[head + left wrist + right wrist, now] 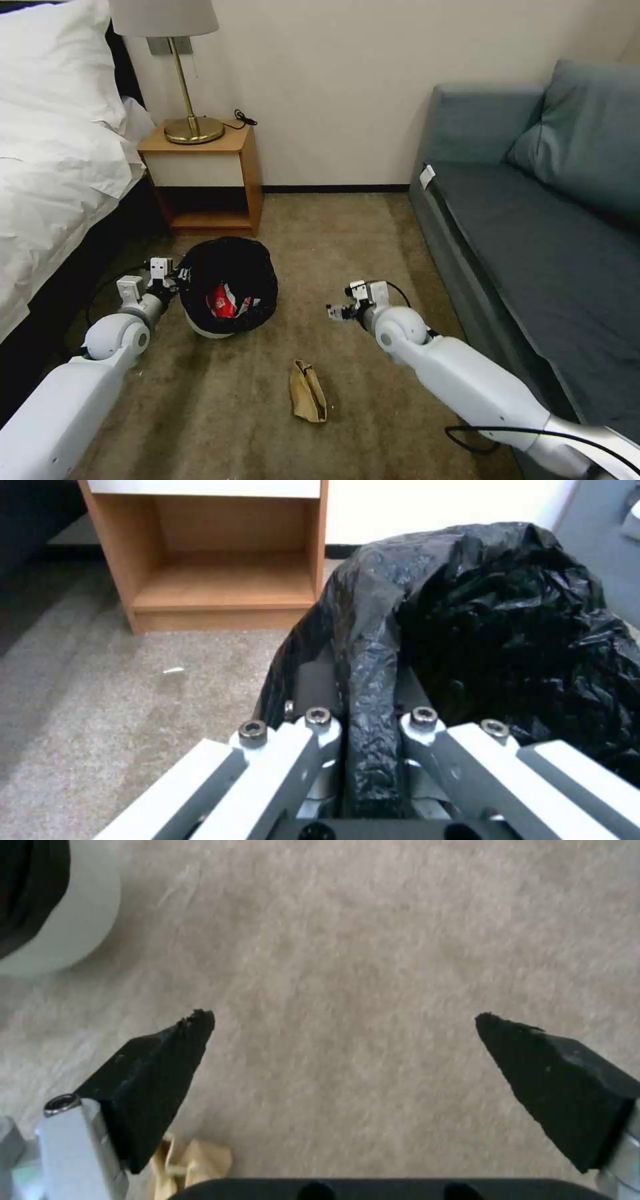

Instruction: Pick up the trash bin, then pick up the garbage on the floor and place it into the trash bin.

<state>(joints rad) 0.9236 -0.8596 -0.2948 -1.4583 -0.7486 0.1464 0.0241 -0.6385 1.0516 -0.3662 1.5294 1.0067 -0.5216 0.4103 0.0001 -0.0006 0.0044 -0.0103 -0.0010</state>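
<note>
Head view: the trash bin, white with a black bag over its rim, sits tilted on the carpet in front of the nightstand, with a red-and-white packet lying inside it. The left gripper is at the bin's left rim. A crumpled brown paper bag lies on the carpet nearer the robot, apart from the bin. The right gripper hangs above bare carpet to the right of the bin. Left wrist view: the left gripper has its fingers clamped on a fold of the black bag at the rim. Right wrist view: the right gripper is spread wide with nothing between its fingertips; the paper bag shows just beside one finger.
</note>
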